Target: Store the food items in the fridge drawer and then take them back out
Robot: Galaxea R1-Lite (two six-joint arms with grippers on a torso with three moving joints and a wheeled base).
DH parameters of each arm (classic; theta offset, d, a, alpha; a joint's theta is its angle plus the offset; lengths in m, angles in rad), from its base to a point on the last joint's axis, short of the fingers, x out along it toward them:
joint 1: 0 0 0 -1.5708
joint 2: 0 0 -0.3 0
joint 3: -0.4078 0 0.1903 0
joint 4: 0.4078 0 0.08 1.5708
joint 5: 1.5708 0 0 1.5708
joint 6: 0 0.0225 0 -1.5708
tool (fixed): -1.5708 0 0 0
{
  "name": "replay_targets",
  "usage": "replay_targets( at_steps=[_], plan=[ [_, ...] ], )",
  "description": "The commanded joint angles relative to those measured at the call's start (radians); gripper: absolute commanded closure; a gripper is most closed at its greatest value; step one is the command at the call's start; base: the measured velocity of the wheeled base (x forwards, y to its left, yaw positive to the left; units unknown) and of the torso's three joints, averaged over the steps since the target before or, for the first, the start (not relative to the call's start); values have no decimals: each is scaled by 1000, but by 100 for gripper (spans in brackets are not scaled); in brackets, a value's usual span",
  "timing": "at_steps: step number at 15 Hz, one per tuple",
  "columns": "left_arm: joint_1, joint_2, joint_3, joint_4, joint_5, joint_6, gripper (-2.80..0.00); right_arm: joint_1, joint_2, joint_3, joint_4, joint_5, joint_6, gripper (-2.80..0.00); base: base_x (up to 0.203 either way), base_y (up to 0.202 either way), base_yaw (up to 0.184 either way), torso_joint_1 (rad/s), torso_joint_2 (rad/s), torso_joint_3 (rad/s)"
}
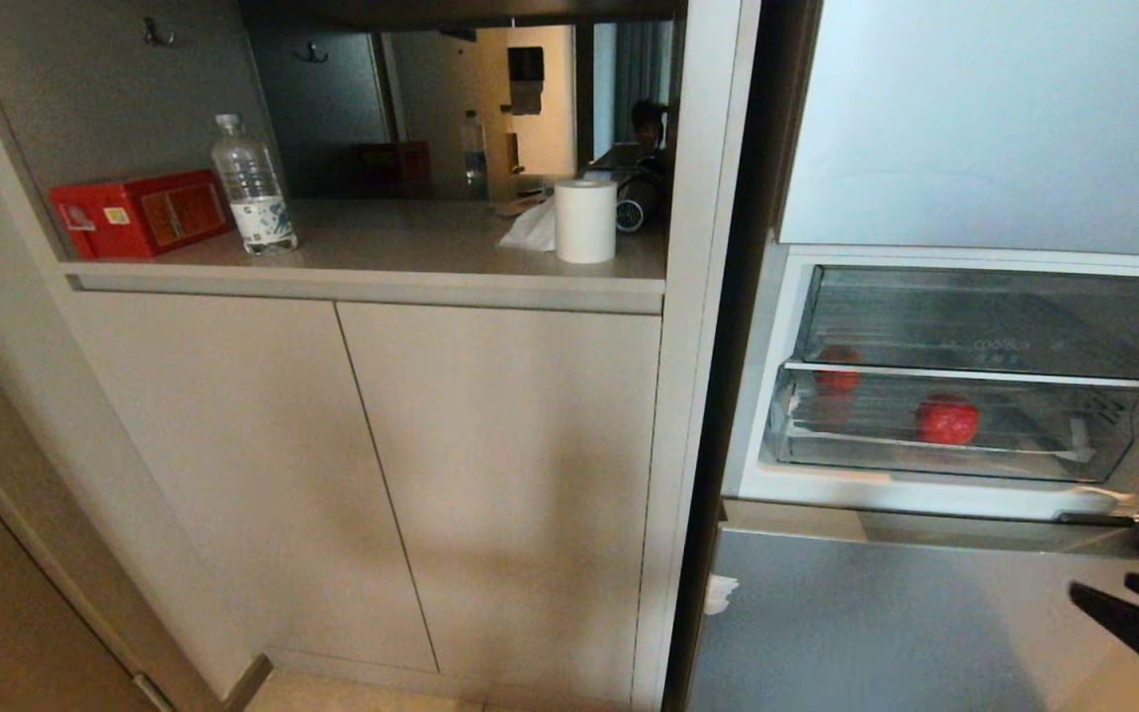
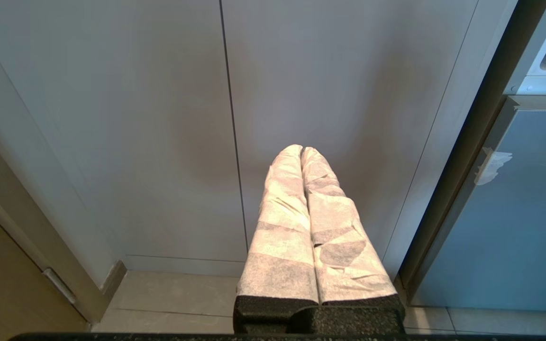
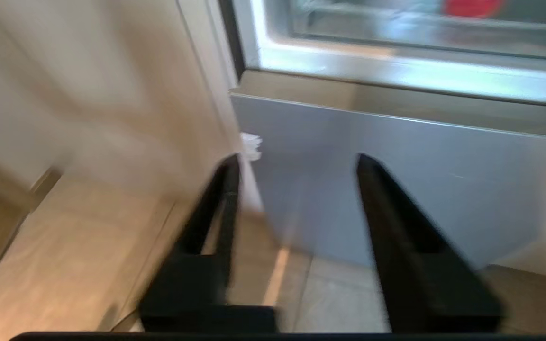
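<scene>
Black fingers of the right hand (image 1: 1128,603) are seen lowest and nearest in the head view, spread apart with nothing between them; the right wrist view confirms the gap, with only the silver-blue lower fridge panel (image 3: 396,189) and floor tiles showing between the two fingers (image 3: 396,237). Up and beyond this released hand, well apart from it, the fridge drawer (image 1: 955,435) is found, a clear bin with a ribbed bottom and a transparent front wall. Inside it, a red fruit (image 1: 947,419) is lying on the drawer's bottom, toward the middle. A second, fainter red shape (image 1: 837,368) is seen farther back on the left side of the drawer; whether it is another fruit or a reflection cannot be told. In the right wrist view the red fruit (image 3: 473,6) is glimpsed far past the fingertips, behind the drawer's front wall.

The left hand (image 2: 301,150) is held low before the pale cabinet doors (image 2: 159,132), its tape-wrapped fingers pressed together and clenched on nothing.

Far off to the left of the right hand and higher, a worktop (image 1: 411,242) is set in a niche, and on it a red box (image 1: 139,213), a water bottle (image 1: 251,188) and a roll of white paper (image 1: 585,220) are standing.
</scene>
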Motion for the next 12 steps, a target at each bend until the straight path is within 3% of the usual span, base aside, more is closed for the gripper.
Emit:
replay_targets(
  at_steps=[1, 5, 8, 10, 12],
  plan=[
    [0, 0, 2, 0, 0, 0, 0, 63, 390, -43, -177, -9, 4, -280, 0, 0, 0, 0, 0, 0],
    [0, 0, 2, 0, 0, 0, 0, 160, 771, -105, -542, -114, 11, -280, 0, 0, 0, 0, 0, 0],
    [0, 0, 2, 0, 0, 0, 0, 182, 993, -167, -866, -251, 11, -280, 0, 0, 0, 0, 0, 0],
    [0, 0, 2, 0, 0, -1, 0, 188, 1092, -255, -960, -317, 12, -280, 0, 0, 0, 0, 0, 0],
    [0, 0, 2, 0, 0, 0, 0, 190, 1130, -319, -977, -333, 15, -280, 0, 0, 0, 0, 0, 0]
  ],
)
